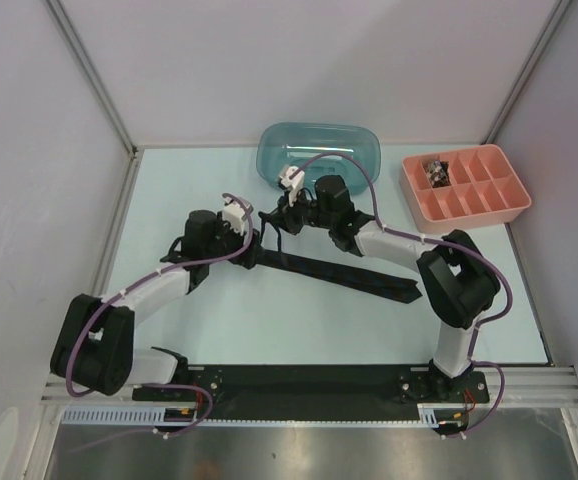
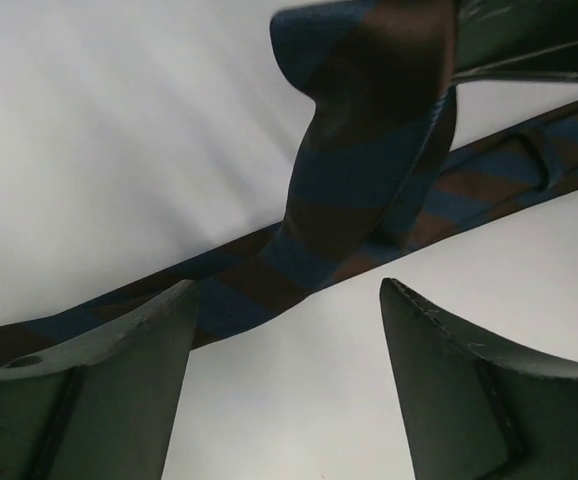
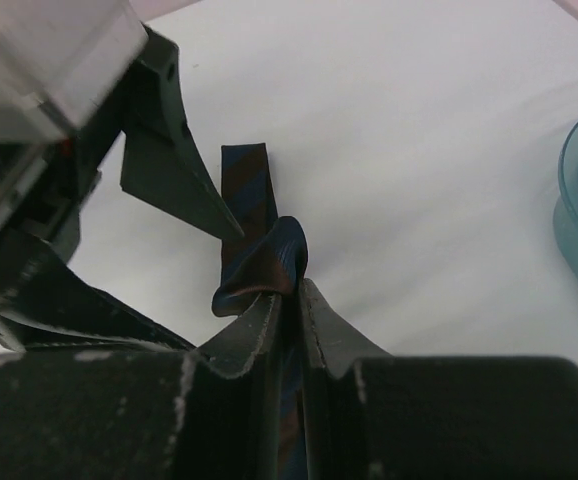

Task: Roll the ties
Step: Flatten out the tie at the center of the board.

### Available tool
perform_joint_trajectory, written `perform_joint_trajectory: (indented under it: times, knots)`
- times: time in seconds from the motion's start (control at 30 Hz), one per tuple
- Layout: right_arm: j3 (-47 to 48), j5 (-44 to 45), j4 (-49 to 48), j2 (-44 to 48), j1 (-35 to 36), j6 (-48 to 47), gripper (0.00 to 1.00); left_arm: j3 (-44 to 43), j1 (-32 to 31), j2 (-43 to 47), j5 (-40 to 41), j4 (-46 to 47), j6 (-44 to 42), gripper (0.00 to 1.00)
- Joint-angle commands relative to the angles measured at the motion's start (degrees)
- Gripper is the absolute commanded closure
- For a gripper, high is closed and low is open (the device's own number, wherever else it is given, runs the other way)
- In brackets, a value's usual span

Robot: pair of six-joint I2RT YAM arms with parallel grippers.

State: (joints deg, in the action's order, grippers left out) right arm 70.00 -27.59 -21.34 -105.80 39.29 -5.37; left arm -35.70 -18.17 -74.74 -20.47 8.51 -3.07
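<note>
one pale table [image 1: 269, 320] fills my top view, and across its middle a single dark tie [image 1: 339, 272] lies flat on a slant, pointed tip toward the right. behind it sit a teal bin [image 1: 319, 150] and a smaller pink divided tray [image 1: 466, 185]. my left gripper [image 2: 287, 290] hangs over the tie with jaws wide apart, gripping nothing. my right gripper [image 3: 291, 300] is pinched tight on the tie's other end (blue and brown stripes show up close), holding a folded loop up off the table.
</note>
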Motion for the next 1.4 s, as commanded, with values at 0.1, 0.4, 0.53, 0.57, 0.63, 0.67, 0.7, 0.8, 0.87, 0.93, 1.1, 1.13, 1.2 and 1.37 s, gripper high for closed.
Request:
perform_joint_trajectory:
  times: [0.1,0.4,0.53,0.57,0.63,0.67,0.7,0.8,0.87,0.93,1.1,1.13,1.2,1.37]
  knots:
    - [-0.56,-0.26,-3.09,4.99,-0.79,1.67,0.85,-5.33,-1.34,-3.57,8.86,2.56,-0.97,0.39]
    - [-0.30,-2.11,11.97,9.02,-5.09,-3.15,0.34,-13.15,2.09,-0.68,15.98,-7.45,-20.88,0.92]
    - [2.51,-2.90,30.45,11.49,-9.66,-9.48,0.30,-15.36,4.72,1.17,16.34,-12.20,-34.52,1.00]
    - [4.17,-3.25,34.49,11.84,-11.84,-10.97,0.30,-15.36,5.16,1.61,16.08,-13.51,-37.50,1.00]
    - [5.41,-2.65,46.44,12.02,-13.97,-15.89,0.32,-13.70,6.39,3.10,14.76,-14.31,-46.03,1.00]
    - [5.67,-2.03,49.53,12.11,-15.28,-17.12,0.34,-12.73,6.74,3.80,14.50,-14.92,-48.84,1.00]
    - [5.85,-1.33,55.04,12.19,-17.73,-19.83,0.36,-10.90,7.10,4.25,14.14,-15.19,-53.74,1.00]
    - [5.15,0.43,62.63,12.81,-22.92,-23.79,0.41,-7.12,8.15,3.99,14.76,-15.72,-61.78,0.96]
    - [4.97,0.96,67.28,12.72,-24.95,-25.47,0.41,-5.61,9.82,3.29,14.84,-14.58,-65.20,0.96]
    - [4.62,1.14,70.02,12.11,-28.03,-26.44,0.42,-3.33,11.66,1.54,15.72,-11.17,-67.23,0.96]
    - [2.43,1.84,74.51,11.14,-32.69,-27.85,0.43,-3.67,15.71,-3.65,16.25,-8.78,-69.44,0.90]
    - [1.38,1.84,75.21,11.14,-34.00,-29.07,0.43,-3.93,15.97,-5.66,17.47,-8.78,-69.44,0.89]
    - [0.06,2.72,75.40,11.32,-35.15,-30.49,0.44,-4.90,16.94,-7.60,18.79,-8.78,-69.00,0.87]
    - [-2.41,3.95,77.76,11.58,-38.76,-33.65,0.44,-7.35,21.33,-12.69,19.68,-6.32,-65.49,0.87]
